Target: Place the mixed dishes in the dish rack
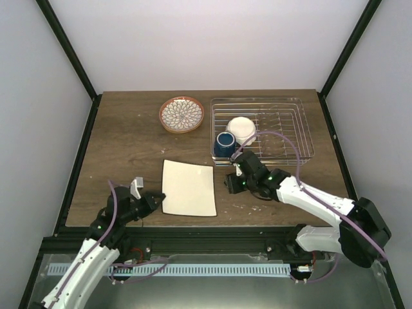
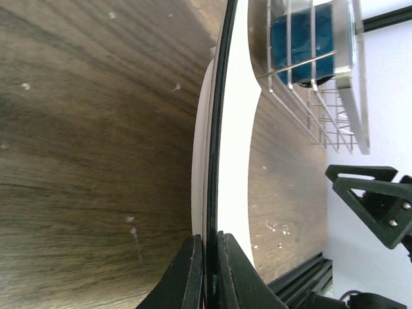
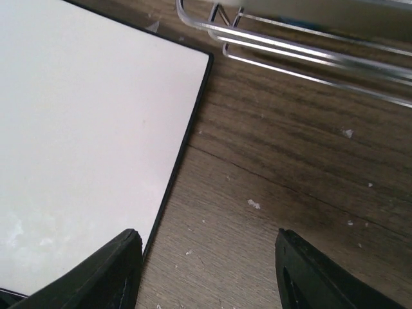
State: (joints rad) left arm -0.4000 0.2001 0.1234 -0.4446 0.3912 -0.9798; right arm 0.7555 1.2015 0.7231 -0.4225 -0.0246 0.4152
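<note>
- Step in hand: loading the cream plate (image 1: 188,188); I judge the task about half done.
- Dish rack (image 1: 286,125): far right of the table (image 1: 129,141). It holds the white bowl (image 1: 241,129) and, at its near left corner, the blue mug (image 1: 224,143).
- Patterned plate (image 1: 181,114): on the table just left of the rack, not yet loaded.
- Cream plate: flat, centre near, its far right corner right by the rack's near left corner.
- My left gripper (image 1: 152,201): at the plate's left edge. In the wrist view its fingers (image 2: 190,273) stand nearly together, with the plate's dark rim pinched between them.
- My right gripper (image 1: 232,183): spread wide and holding nothing, above bare wood just right of the plate's right edge.
- Next move, as I judge it: close my right gripper on the plate's right edge, take the plate over with it, and carry it right and far into a free slot.
</note>
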